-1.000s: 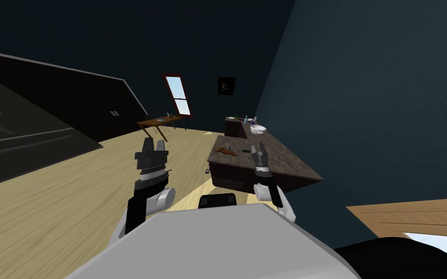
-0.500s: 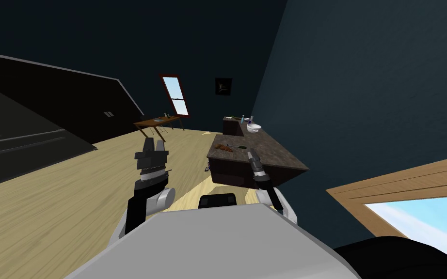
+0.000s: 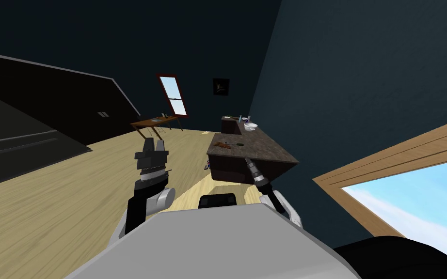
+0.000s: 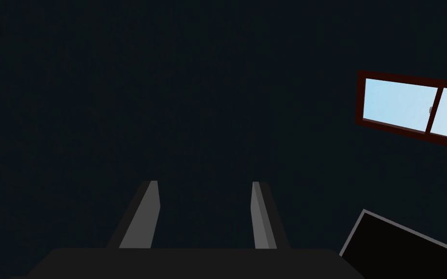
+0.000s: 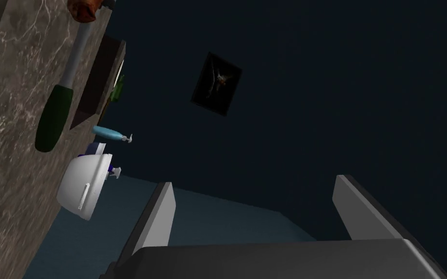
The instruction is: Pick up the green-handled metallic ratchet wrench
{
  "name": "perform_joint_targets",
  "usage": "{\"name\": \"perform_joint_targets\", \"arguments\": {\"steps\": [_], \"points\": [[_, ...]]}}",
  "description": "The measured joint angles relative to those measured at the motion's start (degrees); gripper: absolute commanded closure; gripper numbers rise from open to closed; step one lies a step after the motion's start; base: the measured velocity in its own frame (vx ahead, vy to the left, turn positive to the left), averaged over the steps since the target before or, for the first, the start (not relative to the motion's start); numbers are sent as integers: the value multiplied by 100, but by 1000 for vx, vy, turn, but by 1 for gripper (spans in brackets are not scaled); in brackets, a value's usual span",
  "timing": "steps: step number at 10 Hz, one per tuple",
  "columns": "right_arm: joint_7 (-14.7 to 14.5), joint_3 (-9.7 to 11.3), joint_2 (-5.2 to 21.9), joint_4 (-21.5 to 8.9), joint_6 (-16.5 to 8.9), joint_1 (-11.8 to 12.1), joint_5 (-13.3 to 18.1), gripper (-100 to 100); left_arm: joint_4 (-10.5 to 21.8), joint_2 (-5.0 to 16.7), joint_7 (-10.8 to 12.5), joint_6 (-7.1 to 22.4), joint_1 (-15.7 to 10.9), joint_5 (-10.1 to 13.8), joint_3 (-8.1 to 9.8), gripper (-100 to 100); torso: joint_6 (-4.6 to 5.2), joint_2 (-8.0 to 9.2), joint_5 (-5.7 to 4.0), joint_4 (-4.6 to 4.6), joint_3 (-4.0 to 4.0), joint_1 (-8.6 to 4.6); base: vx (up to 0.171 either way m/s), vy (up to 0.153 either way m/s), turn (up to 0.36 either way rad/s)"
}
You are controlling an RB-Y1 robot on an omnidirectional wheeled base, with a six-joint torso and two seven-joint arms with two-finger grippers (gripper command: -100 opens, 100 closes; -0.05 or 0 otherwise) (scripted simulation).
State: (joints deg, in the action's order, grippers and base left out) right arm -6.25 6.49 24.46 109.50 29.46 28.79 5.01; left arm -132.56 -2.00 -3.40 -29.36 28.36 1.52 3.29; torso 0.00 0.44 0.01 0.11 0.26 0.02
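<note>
The ratchet wrench (image 5: 53, 121) has a dark green handle and a grey metal shaft, and lies flat on the marbled brown countertop (image 5: 4, 160). In the head view the wrench (image 3: 239, 144) is small, near the counter's left side. My right gripper (image 3: 249, 161) is at the counter's near edge, short of the wrench and apart from it. In the right wrist view the right gripper (image 5: 256, 203) stands open with nothing between its fingers. My left gripper (image 3: 153, 143) is raised over the floor to the left, and the left gripper (image 4: 202, 208) is open and holds nothing.
An orange-brown object (image 3: 223, 145) lies at the wrench's head end. A white bowl (image 5: 82, 186), a blue bottle (image 5: 108, 133) and a dark box (image 3: 229, 125) stand further along the counter (image 3: 266, 150). A small wooden table (image 3: 150, 122) is far left.
The whole head view has shifted: the counter now looks farther and further left, and more window shows at right. My right gripper has dropped from over the countertop to its near edge.
</note>
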Motion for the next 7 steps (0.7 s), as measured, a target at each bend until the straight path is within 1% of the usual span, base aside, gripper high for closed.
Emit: {"name": "perform_joint_targets", "arguments": {"steps": [1, 2, 3, 4, 5, 7], "points": [[-96, 67, 116, -186, 33, -26, 44, -100, 0, 0, 0, 0, 0, 0, 0, 0, -2, -11, 0, -2, -6, 4, -90, 22, -40], [-211, 167, 293, -363, 43, -75, 105, -100, 0, 0, 0, 0, 0, 0, 0, 0, -1, -10, 2, -2, -6, 9, -75, 23, -20], [-310, 236, 402, -597, 93, -87, 150, -100, 0, 0, 0, 0, 0, 0, 0, 0, -1, -15, 2, -3, -8, 10, -78, 24, -15], [-452, 344, 533, -809, 168, -54, 223, -100, 0, 0, 0, 0, 0, 0, 0, 0, -1, -14, 2, -3, -8, 11, -62, 18, -15], [-526, 385, 710, -906, 172, -13, 248, -100, 0, 0, 0, 0, 0, 0, 0, 0, -1, -19, 3, -3, -10, 9, -76, 26, -6], [-694, 502, 1084, -1223, 263, 11, 323, -100, 0, 0, 0, 0, 0, 0, 0, 0, -2, -20, 3, -3, -11, 11, -43, 15, -3]]}}
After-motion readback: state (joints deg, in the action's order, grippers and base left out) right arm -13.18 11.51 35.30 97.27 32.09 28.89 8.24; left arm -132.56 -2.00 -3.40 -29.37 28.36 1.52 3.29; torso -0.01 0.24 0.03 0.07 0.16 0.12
